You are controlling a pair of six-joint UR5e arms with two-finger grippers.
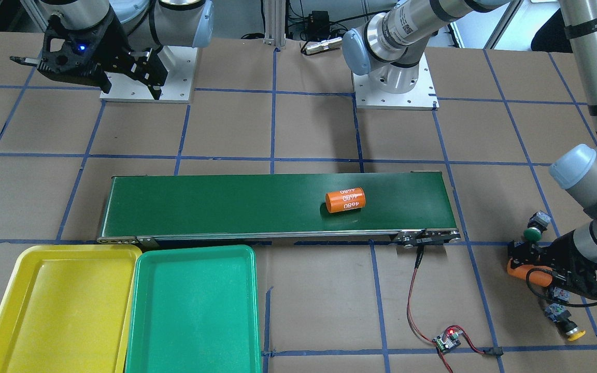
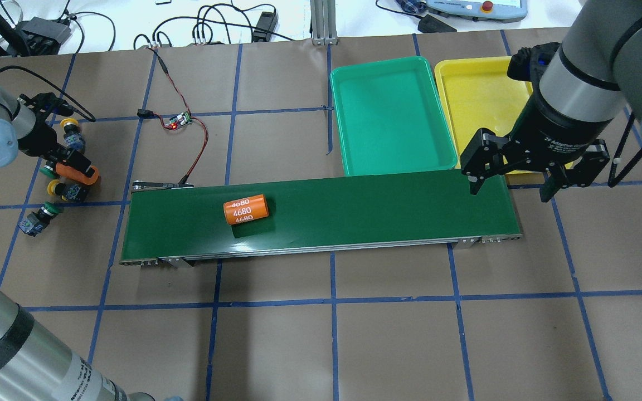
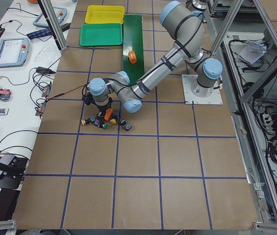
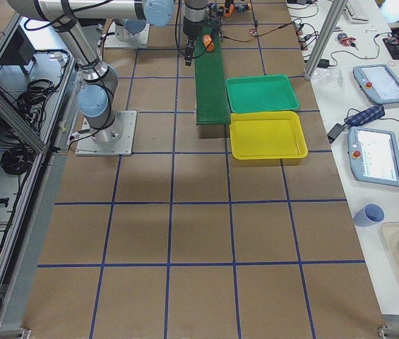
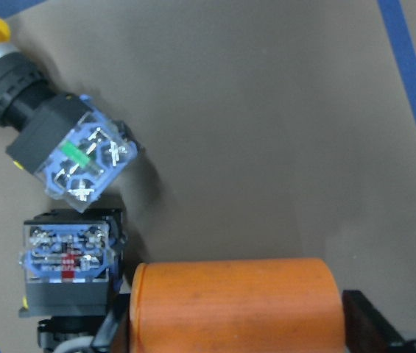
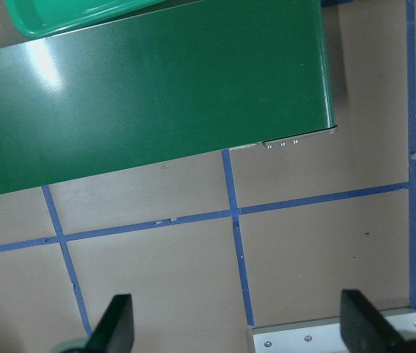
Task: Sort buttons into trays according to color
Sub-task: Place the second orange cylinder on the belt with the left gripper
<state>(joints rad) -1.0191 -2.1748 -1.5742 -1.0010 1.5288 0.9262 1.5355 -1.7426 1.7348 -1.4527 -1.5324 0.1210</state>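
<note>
Several buttons lie clustered at the table's left end: a yellow-capped one [image 2: 70,131], a second yellow one [image 2: 62,190], a green one [image 2: 38,217] and a green cap [image 2: 48,170] beside my left gripper. My left gripper [image 2: 76,170] is low among them, open around an orange cylinder [image 5: 233,305], not on a button. Two button bodies [image 5: 71,257] lie just beside it in the left wrist view. My right gripper [image 2: 510,189] hangs open and empty above the belt's right end. The green tray [image 2: 390,111] and yellow tray [image 2: 477,94] hold nothing.
The long dark-green conveyor belt [image 2: 354,206] crosses the middle, with a second orange cylinder [image 2: 246,209] lying on it. A small controller board [image 2: 179,120] with red-black wires sits behind the belt's left end. Blue tape lines grid the brown table.
</note>
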